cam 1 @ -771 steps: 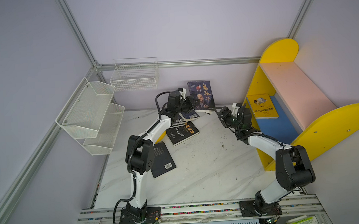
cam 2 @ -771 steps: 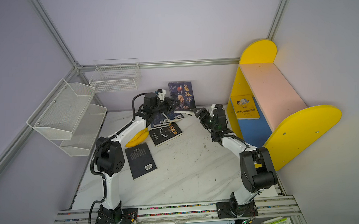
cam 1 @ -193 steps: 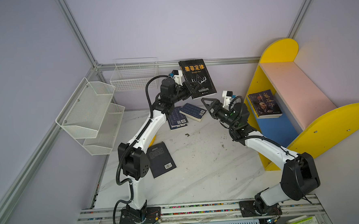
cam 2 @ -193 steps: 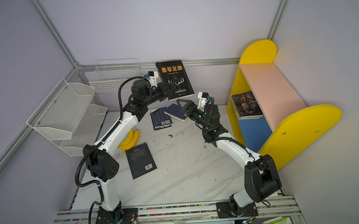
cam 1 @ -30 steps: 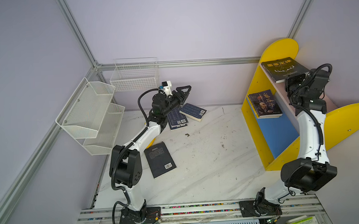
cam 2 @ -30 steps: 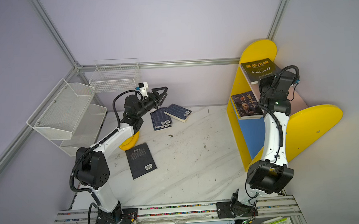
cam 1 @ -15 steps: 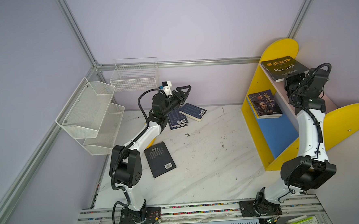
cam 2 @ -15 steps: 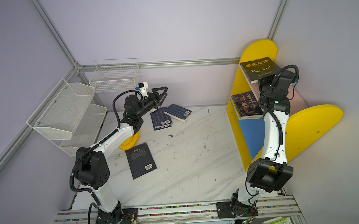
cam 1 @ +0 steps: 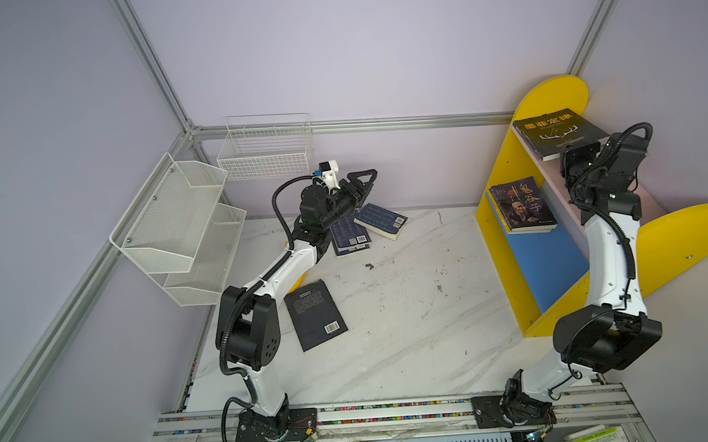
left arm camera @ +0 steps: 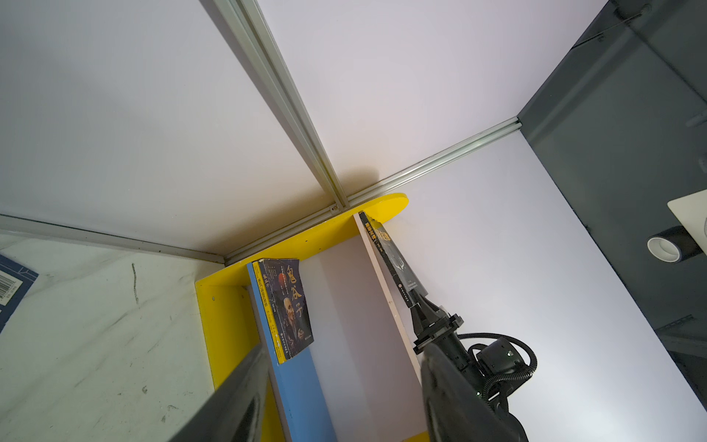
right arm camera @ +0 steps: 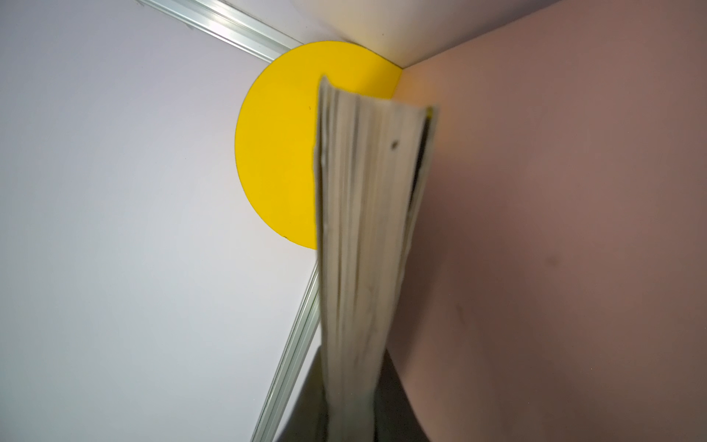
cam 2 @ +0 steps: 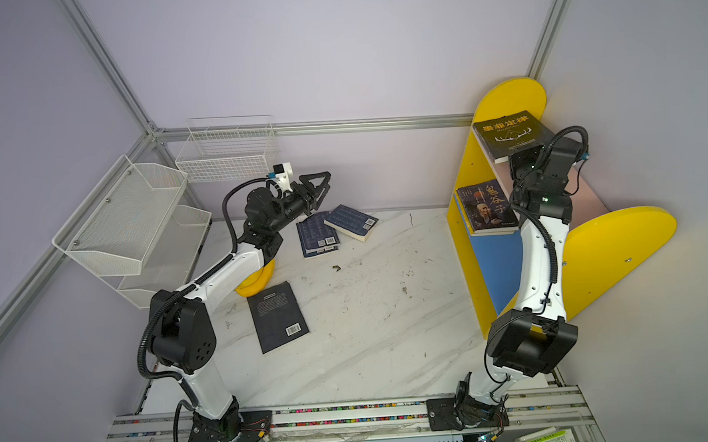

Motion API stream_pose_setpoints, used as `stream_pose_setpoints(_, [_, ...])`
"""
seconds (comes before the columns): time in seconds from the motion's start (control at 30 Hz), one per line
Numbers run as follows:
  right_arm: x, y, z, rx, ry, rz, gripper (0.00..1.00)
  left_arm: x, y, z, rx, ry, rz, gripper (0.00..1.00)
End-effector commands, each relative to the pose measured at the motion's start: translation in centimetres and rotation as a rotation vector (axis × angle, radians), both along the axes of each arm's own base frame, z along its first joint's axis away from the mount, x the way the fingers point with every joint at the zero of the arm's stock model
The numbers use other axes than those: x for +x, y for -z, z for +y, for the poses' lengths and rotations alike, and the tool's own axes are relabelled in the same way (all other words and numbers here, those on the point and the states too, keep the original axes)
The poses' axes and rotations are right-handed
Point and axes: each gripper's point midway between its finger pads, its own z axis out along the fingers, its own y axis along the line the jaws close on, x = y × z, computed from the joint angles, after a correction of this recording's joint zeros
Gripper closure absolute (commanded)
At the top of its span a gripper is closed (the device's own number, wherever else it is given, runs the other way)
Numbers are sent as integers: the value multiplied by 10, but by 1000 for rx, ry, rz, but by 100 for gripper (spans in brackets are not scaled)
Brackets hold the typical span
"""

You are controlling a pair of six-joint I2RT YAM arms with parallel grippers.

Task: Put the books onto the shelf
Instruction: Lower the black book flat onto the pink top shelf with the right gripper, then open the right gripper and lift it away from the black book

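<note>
A black book with an orange title (cam 1: 555, 132) (cam 2: 510, 135) lies on the pink upper board of the shelf (cam 1: 553, 95). My right gripper (cam 1: 569, 158) (right arm camera: 352, 359) is shut on its near edge, and its pale page edge (right arm camera: 363, 229) runs out between the fingers. On the blue lower board, a dark book with a gold title (cam 1: 522, 203) rests on a yellow one. Three navy books (cam 1: 379, 220) (cam 1: 349, 234) and a face-down black book (cam 1: 315, 315) lie on the table. My left gripper (cam 1: 364, 180) (left arm camera: 344, 346) hangs open and empty above the navy books.
A white mesh tiered rack (cam 1: 177, 223) and a white wire basket (cam 1: 265, 147) hang on the left and back walls. Yellow bananas (cam 2: 255, 279) lie under the left forearm. The shelf's front yellow side panel (cam 1: 686, 238) stands beside the right arm.
The black book has moved onto the pink board with the right gripper now shut on it. The left arm has moved up and opened.
</note>
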Motion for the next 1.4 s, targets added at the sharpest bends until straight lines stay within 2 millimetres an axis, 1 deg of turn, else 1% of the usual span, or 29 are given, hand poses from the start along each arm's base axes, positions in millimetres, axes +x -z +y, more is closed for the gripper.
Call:
stream_pose_setpoints(0.0, [2,-2,-11,-21,33,11,61,-16,-19,9,-6,-11,-63,37])
stream_pose_setpoints(0.03, [0,-2,-13,-34,46,30,56,-16,-18,10,-4,-16,-61,37])
stream_pose_setpoints(0.13, [-9,-4,-18,-59,84,68,49,-16,-16,12,-1,-26,-58,37])
stream_pose_setpoints(0.37, [-22,1,-18,-71,110,119,39,-15,-17,8,-6,-11,-58,37])
stream_pose_setpoints(0.47, [-28,-1,-16,-82,112,124,38,-13,-14,8,-8,-8,-53,36])
stream_pose_setpoints(0.67, [-36,-2,-3,-107,91,130,38,-11,-11,6,-16,2,-46,36])
stream_pose_setpoints(0.8, [-38,-3,1,-123,80,132,39,-10,-10,5,-21,8,-42,36])
stream_pose_setpoints(0.87, [-36,-6,4,-131,65,122,40,-11,-10,4,-23,13,-41,36])
stream_pose_setpoints(1.07, [-30,-4,7,-140,42,124,40,-13,-7,5,-23,14,-33,36])
stream_pose_setpoints(1.2, [-21,-1,9,-146,11,130,41,-15,-8,5,-20,14,-36,36])
stream_pose_setpoints(1.3, [-13,3,15,-141,-24,127,41,-15,-8,5,-18,15,-32,36])
stream_pose_setpoints(1.37, [-11,3,19,-140,-32,125,42,-16,-8,6,-17,15,-32,36])
